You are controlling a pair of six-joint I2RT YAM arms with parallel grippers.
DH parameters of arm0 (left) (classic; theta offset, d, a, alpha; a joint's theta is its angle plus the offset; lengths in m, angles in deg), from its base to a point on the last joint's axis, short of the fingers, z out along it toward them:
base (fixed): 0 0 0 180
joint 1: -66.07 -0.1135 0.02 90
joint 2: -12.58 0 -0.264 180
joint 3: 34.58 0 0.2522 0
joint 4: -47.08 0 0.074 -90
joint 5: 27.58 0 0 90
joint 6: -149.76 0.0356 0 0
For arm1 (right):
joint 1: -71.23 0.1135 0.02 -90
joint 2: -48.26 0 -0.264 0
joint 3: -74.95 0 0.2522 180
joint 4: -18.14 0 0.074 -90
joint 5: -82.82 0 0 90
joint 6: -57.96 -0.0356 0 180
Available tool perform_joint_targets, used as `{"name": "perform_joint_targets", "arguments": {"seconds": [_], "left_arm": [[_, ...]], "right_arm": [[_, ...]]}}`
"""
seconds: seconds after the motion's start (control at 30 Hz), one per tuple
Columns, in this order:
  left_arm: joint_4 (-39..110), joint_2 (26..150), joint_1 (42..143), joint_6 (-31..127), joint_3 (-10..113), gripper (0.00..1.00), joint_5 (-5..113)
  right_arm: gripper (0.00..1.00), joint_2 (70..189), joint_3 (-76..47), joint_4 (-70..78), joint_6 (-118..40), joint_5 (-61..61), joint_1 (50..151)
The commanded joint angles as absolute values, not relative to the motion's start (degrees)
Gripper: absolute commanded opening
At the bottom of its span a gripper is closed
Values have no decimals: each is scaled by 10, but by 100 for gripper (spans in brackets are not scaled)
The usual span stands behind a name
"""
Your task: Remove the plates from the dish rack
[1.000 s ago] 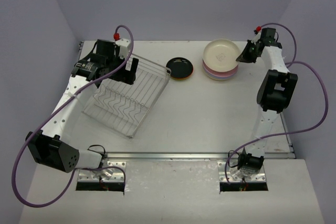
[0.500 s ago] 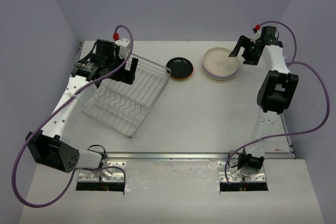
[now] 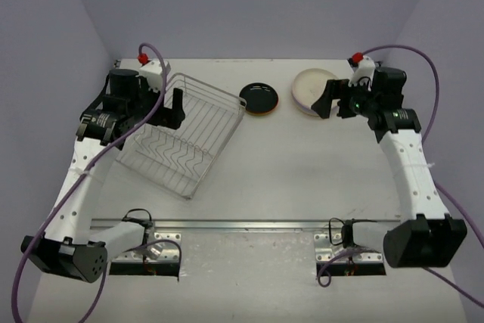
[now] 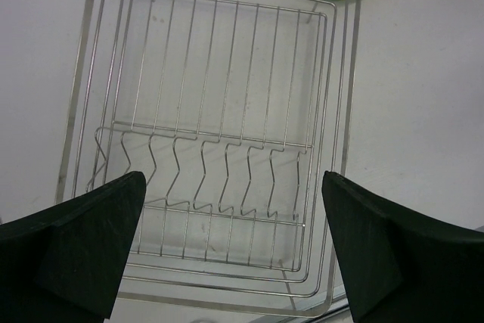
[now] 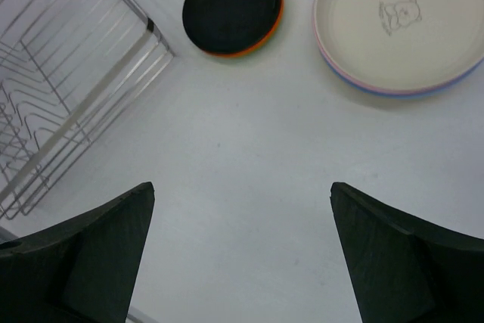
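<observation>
Cream plate (image 5: 401, 24) and black plate (image 5: 231, 7) top stacks outside the dish rack (image 3: 184, 135)

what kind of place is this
Probably a robot lab bench, not a kitchen: bare walls box in a white table, a left arm and right arm mount at its near edge, with a dish rack and stacked plates as props.

The white table (image 3: 302, 164) bears the dish rack (image 3: 185, 138), a black-topped stack (image 3: 259, 98) and a cream-topped stack (image 3: 307, 87).

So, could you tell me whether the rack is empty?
Empty: the rack shows only bare wires; the plates lie stacked outside it.
</observation>
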State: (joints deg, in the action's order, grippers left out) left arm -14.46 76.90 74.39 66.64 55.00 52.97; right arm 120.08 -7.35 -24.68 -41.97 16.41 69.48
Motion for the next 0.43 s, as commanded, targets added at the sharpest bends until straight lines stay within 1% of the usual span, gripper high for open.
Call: {"name": "perform_joint_targets", "arguments": {"seconds": [0.0, 0.1, 0.17, 0.3, 0.4], "left_arm": [[-91, 701, 720, 653, 512, 100, 528], [-81, 682, 705, 653, 471, 100, 524], [-74, 669, 696, 655, 448, 100, 535], [-72, 659, 672, 652, 444, 100, 546], [-74, 660, 661, 651, 444, 100, 530]], "right_arm": [[99, 1110, 27, -229, -385, 148, 689], [99, 1040, 62, -237, -368, 136, 690], [99, 1015, 78, -256, -356, 130, 689], [99, 984, 120, -254, -347, 127, 691], [99, 979, 127, -259, -353, 130, 691]]}}
